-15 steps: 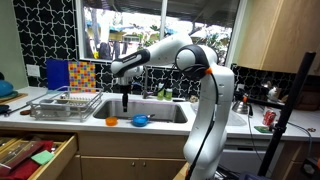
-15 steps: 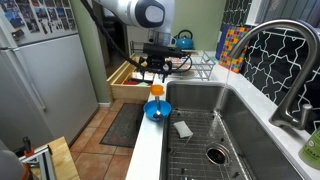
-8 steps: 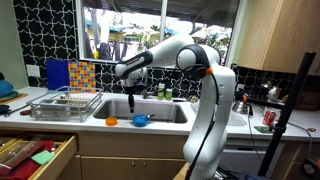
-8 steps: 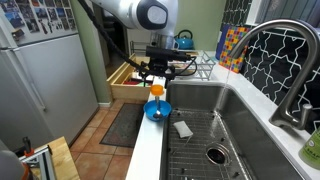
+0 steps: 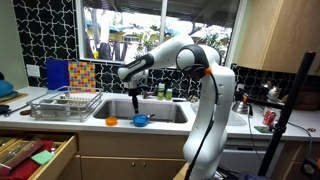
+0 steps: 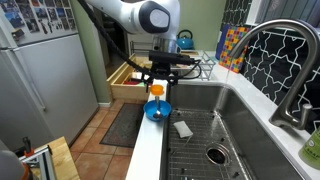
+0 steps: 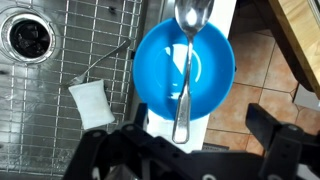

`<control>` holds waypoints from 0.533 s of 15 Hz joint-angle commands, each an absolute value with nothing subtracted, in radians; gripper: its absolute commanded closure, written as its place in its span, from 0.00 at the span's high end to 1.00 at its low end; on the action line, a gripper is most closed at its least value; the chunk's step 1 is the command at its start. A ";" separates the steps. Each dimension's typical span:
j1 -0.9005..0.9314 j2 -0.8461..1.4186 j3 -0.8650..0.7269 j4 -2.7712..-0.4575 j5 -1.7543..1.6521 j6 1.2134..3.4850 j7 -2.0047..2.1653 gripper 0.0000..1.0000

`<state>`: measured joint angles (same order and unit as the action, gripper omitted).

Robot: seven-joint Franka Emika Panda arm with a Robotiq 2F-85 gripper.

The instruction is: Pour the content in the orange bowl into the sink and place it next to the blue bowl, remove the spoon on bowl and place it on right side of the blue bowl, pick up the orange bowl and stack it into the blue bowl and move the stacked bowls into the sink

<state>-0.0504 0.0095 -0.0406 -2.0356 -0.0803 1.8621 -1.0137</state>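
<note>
We are sliding our gripper [image 5: 136, 99], spread apart and empty, over the blue bowl [image 7: 160, 60], getting ready to grab the spoon [image 7: 187, 70].

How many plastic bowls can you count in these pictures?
2. The blue bowl, a spoon lying across it, sits on the front rim of the sink; the orange bowl sits beside it on that rim. Others may be hidden.

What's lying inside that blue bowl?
A metal spoon lies across the blue bowl, its scoop over the rim. The rest looks empty; the strip under the spoon is hidden.
</note>
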 commanded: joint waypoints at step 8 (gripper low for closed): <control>-0.063 0.018 -0.061 -2.118 -0.089 1.924 -1.041 0.69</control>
